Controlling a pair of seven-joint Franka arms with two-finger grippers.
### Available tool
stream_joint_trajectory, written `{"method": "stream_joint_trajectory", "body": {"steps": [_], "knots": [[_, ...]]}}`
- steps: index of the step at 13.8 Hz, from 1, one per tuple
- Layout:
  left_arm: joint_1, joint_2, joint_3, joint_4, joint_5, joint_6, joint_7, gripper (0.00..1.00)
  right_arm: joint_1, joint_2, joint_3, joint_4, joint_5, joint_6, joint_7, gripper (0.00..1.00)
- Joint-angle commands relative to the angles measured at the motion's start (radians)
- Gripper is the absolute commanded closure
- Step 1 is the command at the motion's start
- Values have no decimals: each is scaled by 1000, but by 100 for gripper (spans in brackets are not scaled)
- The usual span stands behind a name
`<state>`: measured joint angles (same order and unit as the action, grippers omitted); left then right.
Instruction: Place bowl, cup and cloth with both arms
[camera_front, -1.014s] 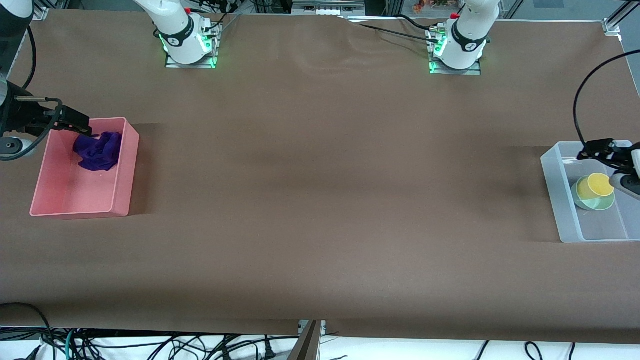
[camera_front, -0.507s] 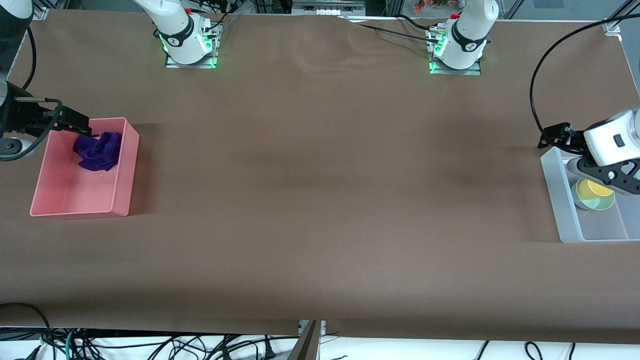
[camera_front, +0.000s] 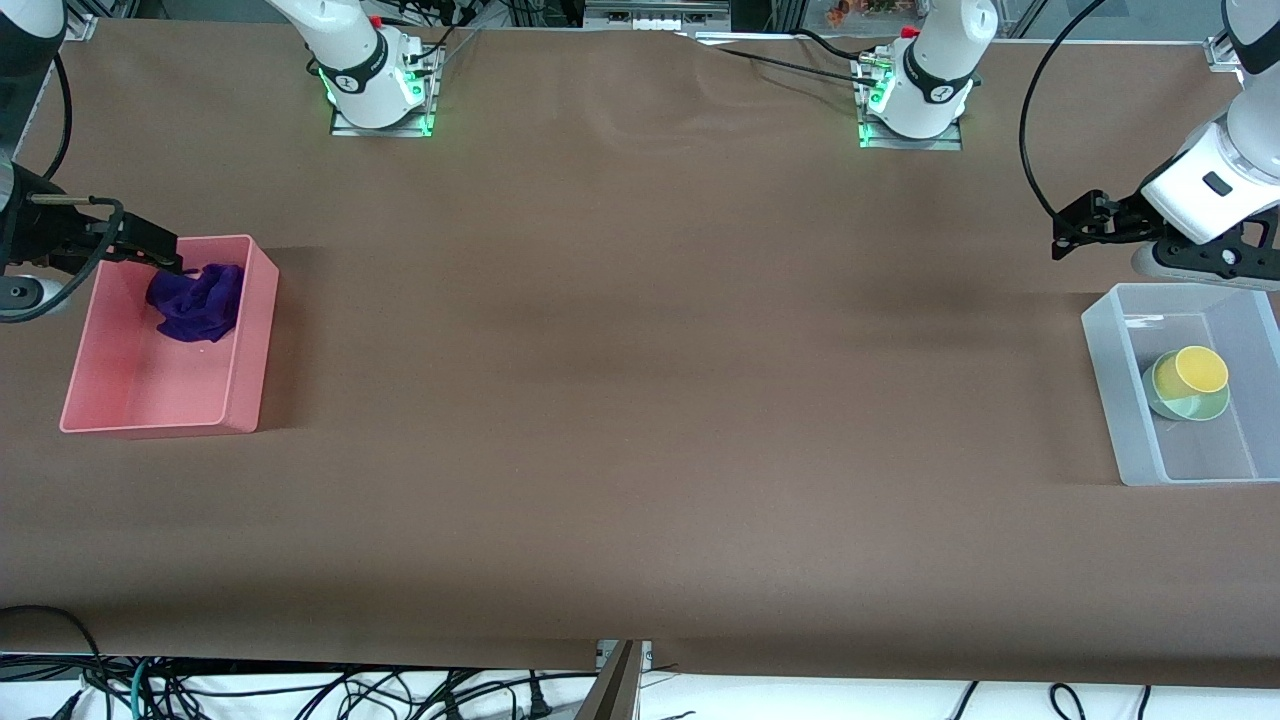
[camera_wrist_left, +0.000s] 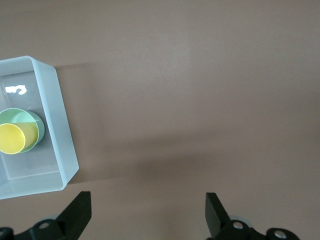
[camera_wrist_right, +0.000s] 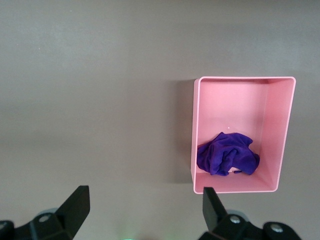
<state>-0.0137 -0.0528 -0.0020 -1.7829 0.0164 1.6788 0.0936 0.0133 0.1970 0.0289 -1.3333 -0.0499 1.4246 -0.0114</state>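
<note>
1. My left gripper (camera_front: 1062, 240) hangs with its jaws apart and empty, over bare table beside the clear bin (camera_front: 1112, 390).
2. The cup (camera_front: 1198, 369) sits tilted in the bowl (camera_front: 1180, 405), inside that bin.
3. My right gripper (camera_front: 170, 262), jaws wide and empty, is over bare table beside the pink bin (camera_front: 250, 350), where the cloth (camera_front: 195, 302) lies.

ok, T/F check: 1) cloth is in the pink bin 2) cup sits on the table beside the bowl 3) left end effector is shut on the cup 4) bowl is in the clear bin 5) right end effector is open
1) True: the cloth lies in the pink bin.
2) False: the cup rests in the bowl.
3) False: the left end effector is open and holds nothing, up over the table beside the clear bin.
4) True.
5) True: the right end effector is open, over the table by the pink bin.
</note>
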Motion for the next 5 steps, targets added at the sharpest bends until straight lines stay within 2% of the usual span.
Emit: {"method": "stream_joint_trajectory", "body": {"steps": [1,5], "knots": [[1,2,11,-12,-24,22,-9,0,-12,1,2,9,16,1,-12,0],[1,2,11,-9,-26,19,-11,0,-12,1,2,9,16,1,-12,0]]}}
